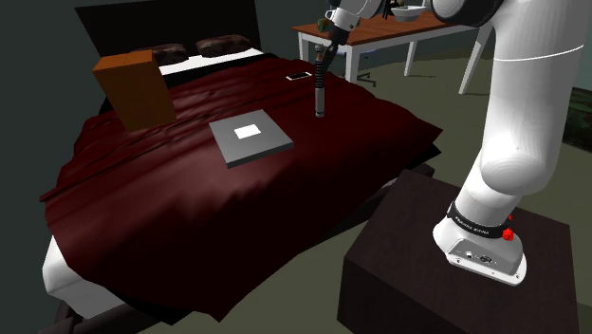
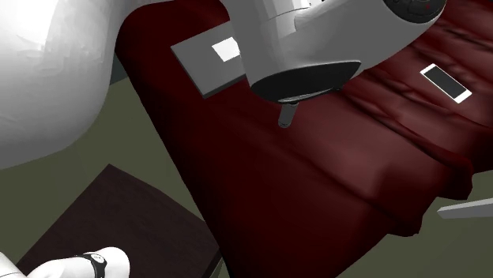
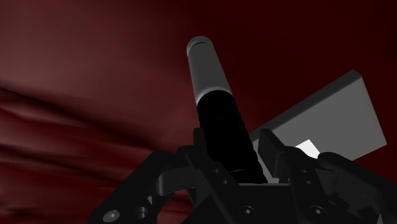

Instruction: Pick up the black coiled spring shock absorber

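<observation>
We are seeing the shock absorber (image 1: 321,95) hanging upright over the dark red bed cover (image 1: 190,199), black coiled part up, plain grey cylinder down. The gripper (image 1: 329,46) is clamping it by the coiled part. In the wrist view the shock absorber (image 3: 216,108) is running out from between the two black fingers (image 3: 268,153), which are pressing on its black section from either side. The grey end is pointing at the cover, and we cannot tell if it is touching. In the second exterior view the grey tip (image 2: 286,114) is poking out from under the arm.

A flat grey slab (image 1: 249,138) with a white patch is lying on the cover near the shock absorber, towards the shoulder view's left. A white phone (image 1: 299,75) is lying beyond it, near the pillows (image 1: 223,44). An orange-brown box (image 1: 136,90) is standing at the bed's far left. A table (image 1: 379,38) is standing behind the bed and carrying a bowl (image 1: 410,13). The dark stand (image 1: 446,285) is sitting at lower right.
</observation>
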